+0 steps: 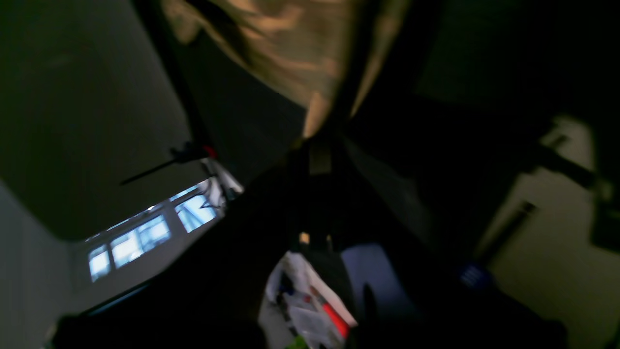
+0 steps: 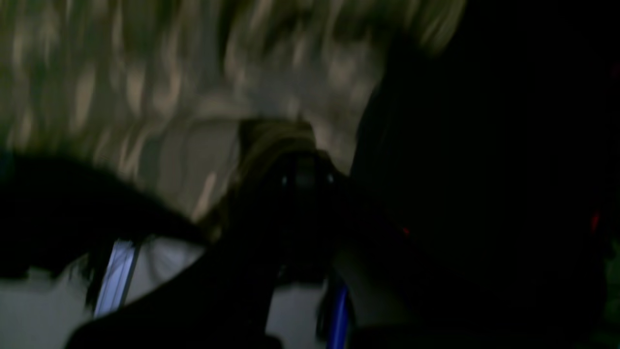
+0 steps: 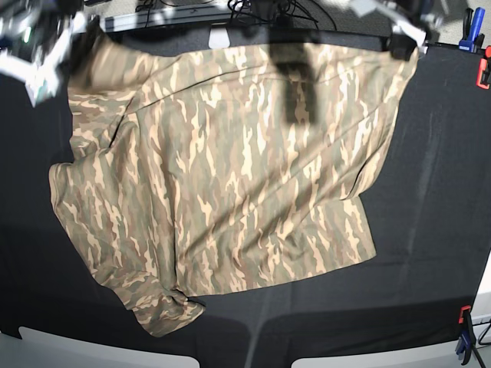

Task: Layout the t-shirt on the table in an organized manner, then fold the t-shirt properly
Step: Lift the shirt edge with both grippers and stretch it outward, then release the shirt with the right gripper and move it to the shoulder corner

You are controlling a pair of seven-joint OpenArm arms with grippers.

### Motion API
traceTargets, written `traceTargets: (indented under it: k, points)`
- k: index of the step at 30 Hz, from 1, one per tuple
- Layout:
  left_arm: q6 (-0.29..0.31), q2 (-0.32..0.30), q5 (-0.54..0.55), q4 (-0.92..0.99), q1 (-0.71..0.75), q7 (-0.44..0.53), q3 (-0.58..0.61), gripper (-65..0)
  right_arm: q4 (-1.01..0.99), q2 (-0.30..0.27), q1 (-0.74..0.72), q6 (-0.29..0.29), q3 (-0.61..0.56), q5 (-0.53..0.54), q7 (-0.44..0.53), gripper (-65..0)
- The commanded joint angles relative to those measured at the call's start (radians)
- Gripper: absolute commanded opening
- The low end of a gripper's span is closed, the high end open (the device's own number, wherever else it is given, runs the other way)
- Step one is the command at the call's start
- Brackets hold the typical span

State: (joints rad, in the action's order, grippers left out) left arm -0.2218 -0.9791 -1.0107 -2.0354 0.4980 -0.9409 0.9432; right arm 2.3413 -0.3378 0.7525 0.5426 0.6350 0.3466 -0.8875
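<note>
- My left gripper (image 3: 405, 44) is pinched tight on a far corner of the t-shirt (image 3: 230, 169); my right gripper (image 3: 73, 46) is pinched tight on the other far corner.
- The shirt hangs from both grips and runs down onto the table (image 3: 430, 192); its near part lies on the black cloth, with one end bunched up.
- My base view shows the whole shirt; my wrist views are dark and blurry, showing cloth (image 1: 290, 48) close to the closed fingers.
</note>
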Motion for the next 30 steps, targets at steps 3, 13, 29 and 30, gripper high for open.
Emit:
traceTargets:
  k: [3,13,29,30]
  points:
    - [-0.053,0.004,-0.017,-0.016,-0.063,0.037,0.000,-65.0,0.015,-0.011,-0.084,-0.004,0.007,0.002,0.016,-65.0]
    - [-0.055,0.101,0.199,-0.016,-0.205,0.105,0.000,-65.0,0.015,-0.011,-0.237,-0.003,0.007,0.000,-0.012,-65.0]
    - [-0.055,0.100,0.212,-0.016,-0.201,0.077,0.000,-65.0,-0.010,-0.004,0.107,0.056,0.009,-0.058,-0.170,-65.0]
    - [-0.055,0.100,0.212,-0.016,-0.202,0.078,0.000,-65.0,-0.003,-0.002,0.134,0.056,0.009,-0.058,-0.170,-65.0]
